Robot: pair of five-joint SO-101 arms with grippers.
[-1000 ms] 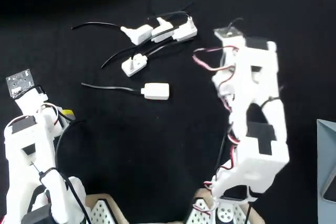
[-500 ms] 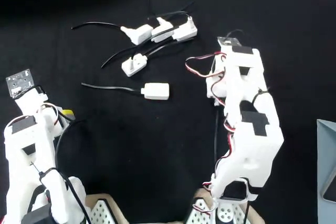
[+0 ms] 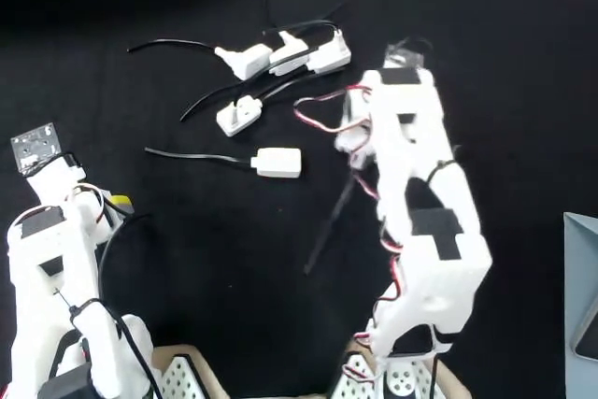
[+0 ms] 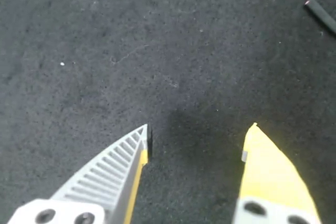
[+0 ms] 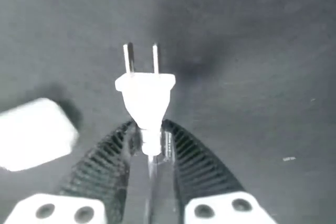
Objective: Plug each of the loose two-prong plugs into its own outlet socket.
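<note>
My right gripper (image 5: pixel 148 130) is shut on the neck of a white two-prong plug (image 5: pixel 145 88), whose prongs point away from the wrist. A white socket block (image 5: pixel 34 133) lies close beside the plug. From above, the right gripper (image 3: pixel 354 149) sits just right of that socket block (image 3: pixel 277 163), and the plug's black cord (image 3: pixel 329 228) trails down toward the front. More white plugs and sockets (image 3: pixel 285 53) with black cords lie at the back, with one (image 3: pixel 238 116) nearer. My left gripper (image 4: pixel 197 135) is open over bare black mat, at the front left (image 3: pixel 117 205).
The black mat (image 3: pixel 206 259) covers the table. A black cord end (image 4: pixel 321 15) lies beyond the left gripper. A grey-blue box (image 3: pixel 581 287) stands at the right edge. Both arm bases stand at the front edge.
The right arm has swung left with the plug, toward the single socket block, dragging the black cord into sight. The left arm has stayed still.
</note>
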